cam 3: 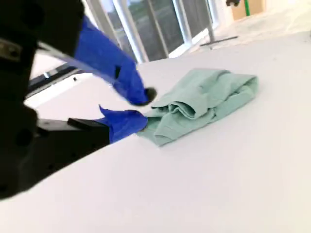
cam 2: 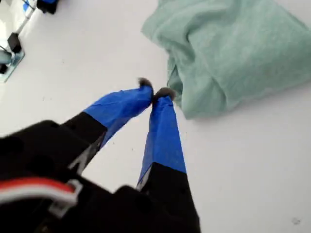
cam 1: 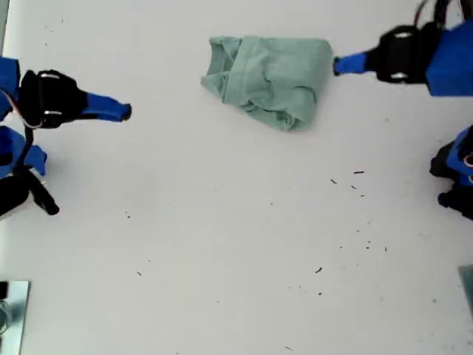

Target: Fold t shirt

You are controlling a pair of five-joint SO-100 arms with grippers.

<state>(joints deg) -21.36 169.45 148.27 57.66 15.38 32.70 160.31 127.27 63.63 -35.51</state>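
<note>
The small mint-green cotton t shirt [cam 1: 270, 80] lies on the white worktop [cam 1: 222, 244] in the far part of the exterior view, a little toward that view's right. It is bundled into a rough, lumpy packet with loose folds and a rumpled lower edge, so I judge the fold partly made but far from neat: flattening and squaring are left.

My first end effector [cam 2: 154, 92] sits just beside the shirt's edge at the exterior view's right, its blue-taped tips pinched together on nothing; I see no cloth between them.

My second end effector [cam 3: 141, 109] is parted a little and empty. It sits well apart from the shirt, toward the exterior view's left.
</note>
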